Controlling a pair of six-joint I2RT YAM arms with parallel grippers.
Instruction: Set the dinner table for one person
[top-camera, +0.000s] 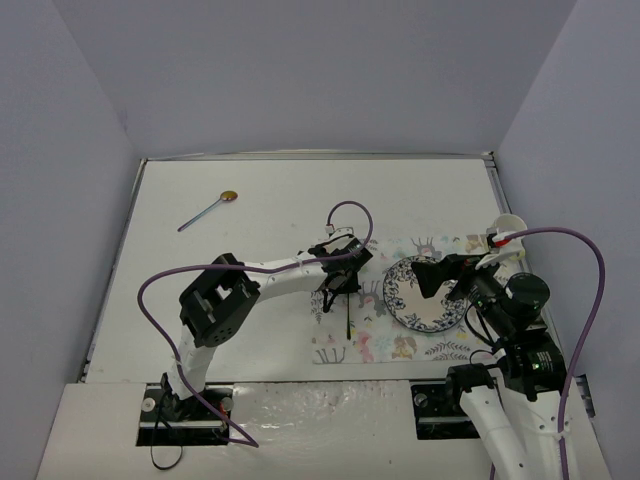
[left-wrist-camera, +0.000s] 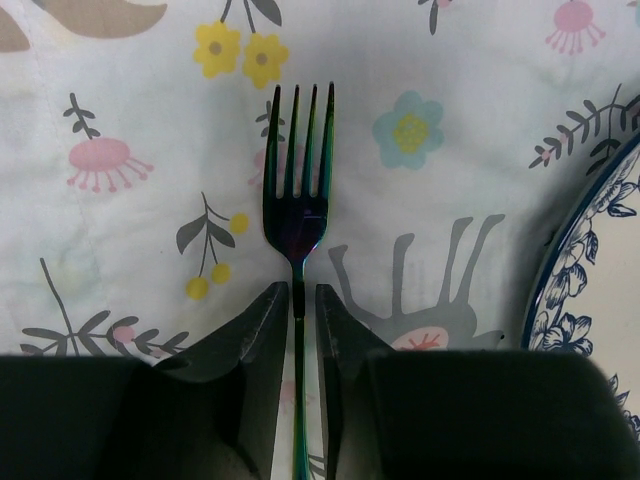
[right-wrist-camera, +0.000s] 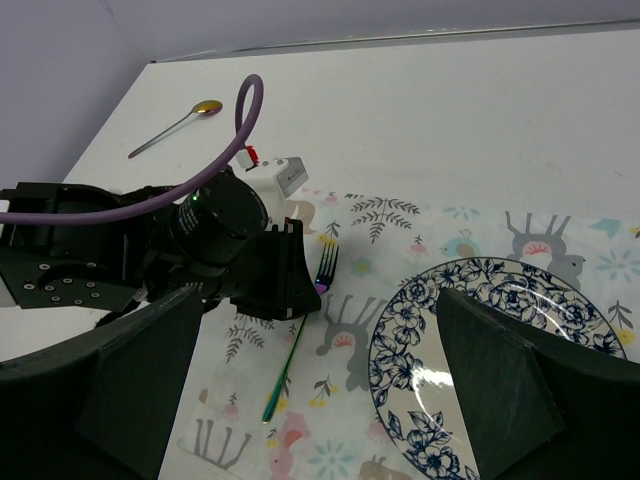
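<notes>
While the left gripper (left-wrist-camera: 302, 292) holds its jaws slightly parted either side of the fork (left-wrist-camera: 298, 210) handle, the tines point out beyond them, flat on the printed mat (top-camera: 375, 345); the right gripper (right-wrist-camera: 320, 310) gapes wide above the blue-patterned plate (right-wrist-camera: 480, 350), and the white dinner table (top-camera: 260, 240) spreads beyond the mat

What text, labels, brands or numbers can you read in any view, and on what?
No readable text in any view.
Mat: printed flowers, leaves and animals only, no words.
Plate: blue floral pattern, no mark visible.
Fork: no stamp visible.
Spoon: too small to tell.
</notes>
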